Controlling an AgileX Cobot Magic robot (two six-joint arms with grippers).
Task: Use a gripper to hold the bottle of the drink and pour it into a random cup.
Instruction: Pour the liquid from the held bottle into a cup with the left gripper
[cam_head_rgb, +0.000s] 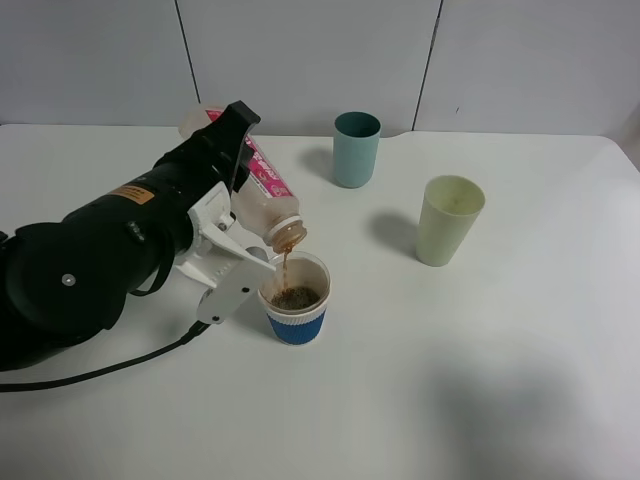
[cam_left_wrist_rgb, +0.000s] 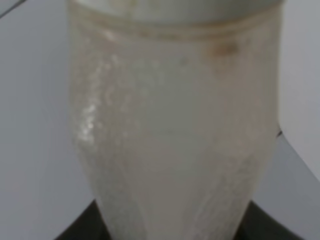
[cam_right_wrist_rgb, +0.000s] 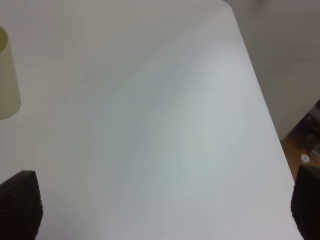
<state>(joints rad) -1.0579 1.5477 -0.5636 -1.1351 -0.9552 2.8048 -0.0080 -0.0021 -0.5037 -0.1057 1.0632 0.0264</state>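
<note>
My left gripper (cam_head_rgb: 236, 160), black with white bracket parts and an orange label, is shut on the clear bottle (cam_head_rgb: 262, 186) with the white-and-pink label. The bottle is tilted neck-down over the cup (cam_head_rgb: 297, 318), a short cup with a blue ribbed sleeve. A thin stream of dark brown drink (cam_head_rgb: 285, 264) falls from the neck into the cup, where brown liquid (cam_head_rgb: 296, 297) has pooled. The left wrist view is filled by the bottle's blurred clear body (cam_left_wrist_rgb: 175, 130). My right gripper (cam_right_wrist_rgb: 165, 210) is open and empty over bare table, its black fingertips (cam_right_wrist_rgb: 20, 202) far apart.
A teal tumbler (cam_head_rgb: 356, 148) stands at the back centre. A pale green tumbler (cam_head_rgb: 449, 220) stands right of the cup and also shows in the right wrist view (cam_right_wrist_rgb: 7, 80). A black cable (cam_head_rgb: 100, 372) trails on the white table (cam_head_rgb: 480, 370). The table's edge (cam_right_wrist_rgb: 265, 115) is near my right gripper.
</note>
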